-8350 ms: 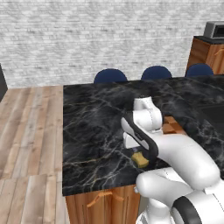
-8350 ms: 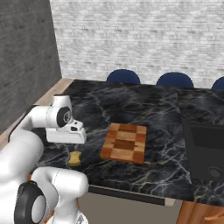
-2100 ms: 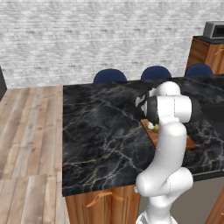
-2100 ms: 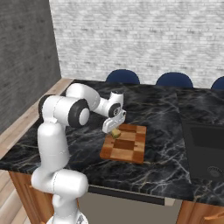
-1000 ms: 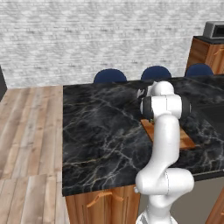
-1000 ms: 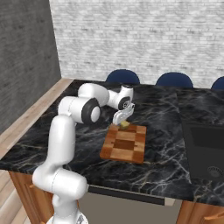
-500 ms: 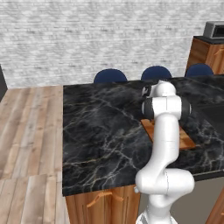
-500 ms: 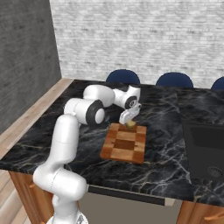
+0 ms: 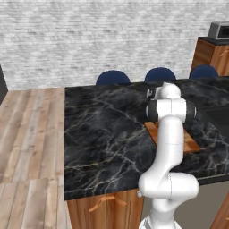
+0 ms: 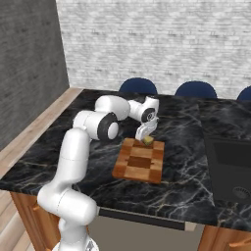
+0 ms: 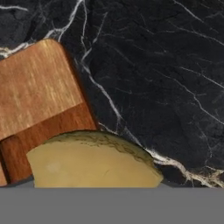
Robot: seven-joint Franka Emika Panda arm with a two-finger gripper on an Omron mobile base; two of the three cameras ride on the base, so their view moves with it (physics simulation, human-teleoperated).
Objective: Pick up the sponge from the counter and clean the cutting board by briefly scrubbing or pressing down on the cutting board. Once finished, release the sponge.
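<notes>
The checkered reddish-brown cutting board (image 10: 139,162) lies on the black marble counter (image 10: 191,191). My gripper (image 10: 146,136) reaches down over the board's far edge, shut on the mustard-yellow sponge (image 10: 148,141), which rests at or just above that edge. In the hand view the sponge (image 11: 94,161) bulges up at the bottom, hiding the fingertips, with a corner of the board (image 11: 39,92) to its left and the counter (image 11: 166,65) beyond. In the left base view my own arm covers most of the board (image 9: 191,144).
A dark sink basin (image 10: 230,164) is set into the counter right of the board. Three blue chairs (image 10: 138,86) stand behind the far counter edge. A wooden cabinet with a microwave (image 9: 219,30) stands at the back right. Pale plank floor (image 9: 27,134) lies to the left.
The gripper has carried the sponge only a touch to the right along the board's far edge; the arm has hardly moved.
</notes>
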